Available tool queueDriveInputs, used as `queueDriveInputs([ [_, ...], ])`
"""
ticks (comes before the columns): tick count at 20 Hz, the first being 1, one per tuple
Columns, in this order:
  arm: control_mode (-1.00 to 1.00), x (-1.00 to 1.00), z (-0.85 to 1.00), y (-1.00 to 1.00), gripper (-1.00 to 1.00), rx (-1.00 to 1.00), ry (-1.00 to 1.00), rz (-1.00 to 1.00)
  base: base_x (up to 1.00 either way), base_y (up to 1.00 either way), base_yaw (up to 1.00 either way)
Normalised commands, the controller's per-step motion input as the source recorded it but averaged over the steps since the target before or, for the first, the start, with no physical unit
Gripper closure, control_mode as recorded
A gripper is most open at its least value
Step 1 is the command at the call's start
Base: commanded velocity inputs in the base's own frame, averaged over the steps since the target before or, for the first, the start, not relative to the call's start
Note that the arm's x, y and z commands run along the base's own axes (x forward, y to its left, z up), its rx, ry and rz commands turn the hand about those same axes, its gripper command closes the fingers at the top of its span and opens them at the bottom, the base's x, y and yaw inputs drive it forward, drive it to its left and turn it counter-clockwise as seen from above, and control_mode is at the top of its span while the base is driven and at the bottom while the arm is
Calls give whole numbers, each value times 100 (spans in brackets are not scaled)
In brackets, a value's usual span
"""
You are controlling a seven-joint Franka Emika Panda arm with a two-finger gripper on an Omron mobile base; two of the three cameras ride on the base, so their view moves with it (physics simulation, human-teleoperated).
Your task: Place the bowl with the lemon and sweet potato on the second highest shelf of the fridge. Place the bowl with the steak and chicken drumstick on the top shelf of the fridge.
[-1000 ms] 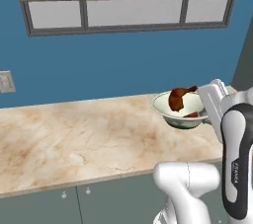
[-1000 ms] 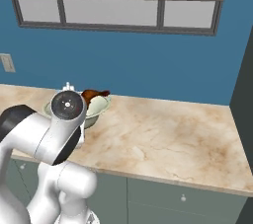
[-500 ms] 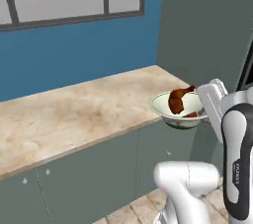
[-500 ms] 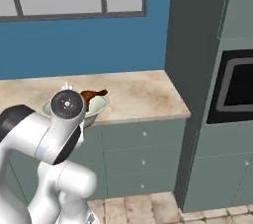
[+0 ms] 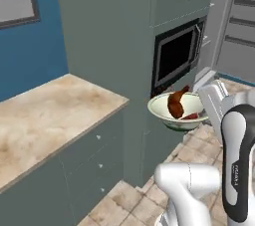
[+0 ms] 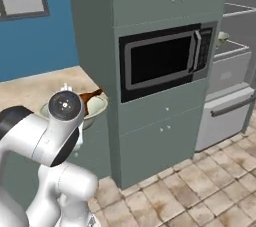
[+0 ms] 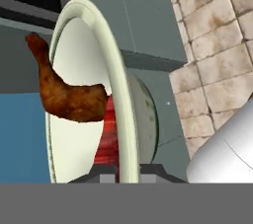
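Note:
My gripper [image 7: 126, 173] is shut on the rim of a pale green bowl [image 7: 123, 90], which it holds in the air edge-on to the hand view. In the bowl lie a reddish brown chicken drumstick [image 7: 69, 97] and a dark red steak [image 7: 106, 136]. In the left base view the bowl [image 5: 172, 115] hangs in front of the tall cabinet, with the drumstick [image 5: 175, 103] and the steak [image 5: 191, 116] in it and the gripper [image 5: 203, 114] at its right rim. The bowl [image 6: 97, 107] also peeks out behind my arm. The open fridge [image 5: 239, 26] stands to the right, and its flat shelves [image 6: 235, 46] show.
A tall grey-green cabinet holds a black-windowed microwave [image 6: 160, 61], between the bowl and the fridge. A marble counter [image 5: 45, 115] runs off to the left under a blue wall. The floor [image 6: 200, 186] is of beige tiles. A small pale thing [image 6: 222, 36] sits on a fridge shelf.
The whole picture has swung from the counter and window to the microwave cabinet and the fridge: the camera moved. The bowl stays in my grip in the same place.

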Motion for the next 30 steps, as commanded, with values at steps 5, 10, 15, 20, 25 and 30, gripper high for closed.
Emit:
queueDriveInputs([
  [5, 100, 0, 0, 0, 100, 0, 0, 0, 50, -100, -43],
  [10, 100, 0, 0, 0, 100, 0, 0, 0, 100, -100, -26],
  [15, 100, 0, 0, 0, 100, 0, 0, 0, 100, -100, -6],
  [20, 100, 0, 0, 0, 100, 0, 0, 0, 100, -90, 0],
  [25, 100, 0, 0, 0, 100, 0, 0, 0, 100, -100, 6],
  [30, 100, 0, 0, 0, 100, 0, 0, 0, 42, -87, 51],
])
